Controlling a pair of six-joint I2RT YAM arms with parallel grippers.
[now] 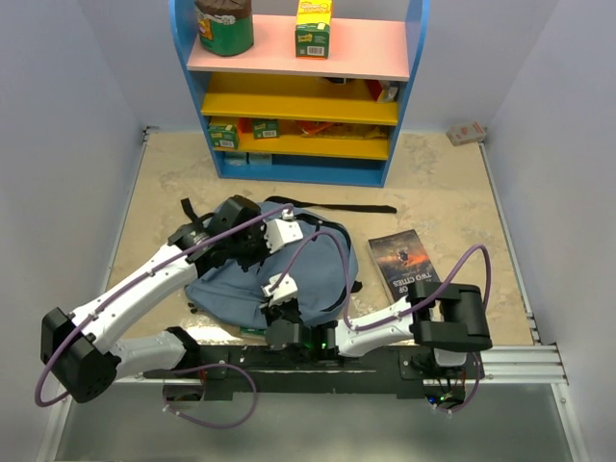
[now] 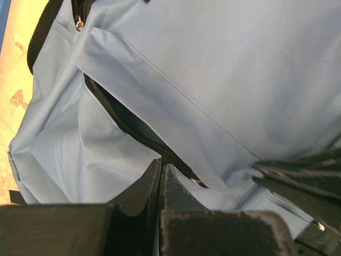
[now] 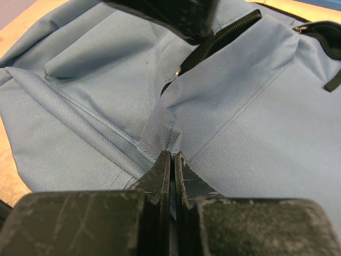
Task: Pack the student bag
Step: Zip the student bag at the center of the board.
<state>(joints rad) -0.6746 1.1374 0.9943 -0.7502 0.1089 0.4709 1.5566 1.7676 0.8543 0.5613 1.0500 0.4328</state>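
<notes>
The student bag [image 1: 298, 260], soft grey-blue with black straps, lies flat in the middle of the table. My left gripper [image 1: 265, 248] rests on its upper part. In the left wrist view its jaws [image 2: 161, 163] are pressed together at the dark zip opening [image 2: 128, 125] of the bag [image 2: 224, 69], beside a small metal slider [image 2: 197, 182]. My right gripper [image 1: 277, 300] sits at the bag's near edge. In the right wrist view it [image 3: 172, 153] is shut on a puckered fold of the bag's fabric [image 3: 256, 128].
A dark paperback book [image 1: 409, 262] lies right of the bag. A blue shelf unit [image 1: 298, 96] with boxes and a jar stands at the back. A small card box [image 1: 467, 133] sits in the far right corner. Walls close both sides.
</notes>
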